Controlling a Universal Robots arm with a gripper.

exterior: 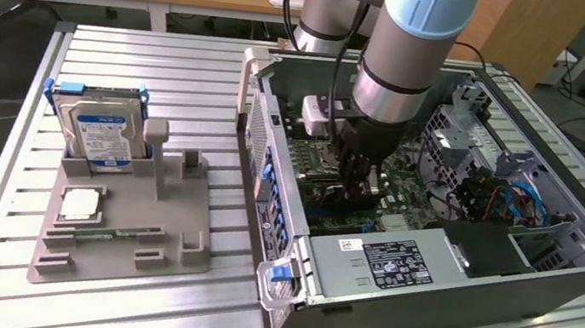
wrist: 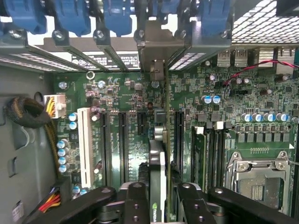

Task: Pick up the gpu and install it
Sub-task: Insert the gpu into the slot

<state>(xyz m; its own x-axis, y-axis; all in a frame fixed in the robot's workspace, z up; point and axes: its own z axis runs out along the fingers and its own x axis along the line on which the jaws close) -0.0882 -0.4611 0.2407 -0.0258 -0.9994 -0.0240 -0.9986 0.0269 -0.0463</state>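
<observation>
The gpu stands edge-on in the wrist view, upright over a black slot of the green motherboard. Its silver end bracket reaches the case's rear slot openings. My gripper is shut on the card, with one black finger on each side of its upper edge. In the exterior view my gripper reaches straight down into the open computer case, low over the board.
Around the card are a white slot, a memory stick and the CPU socket. The power supply and cables crowd the case. A hard drive stands in a grey holder on the exterior view's left.
</observation>
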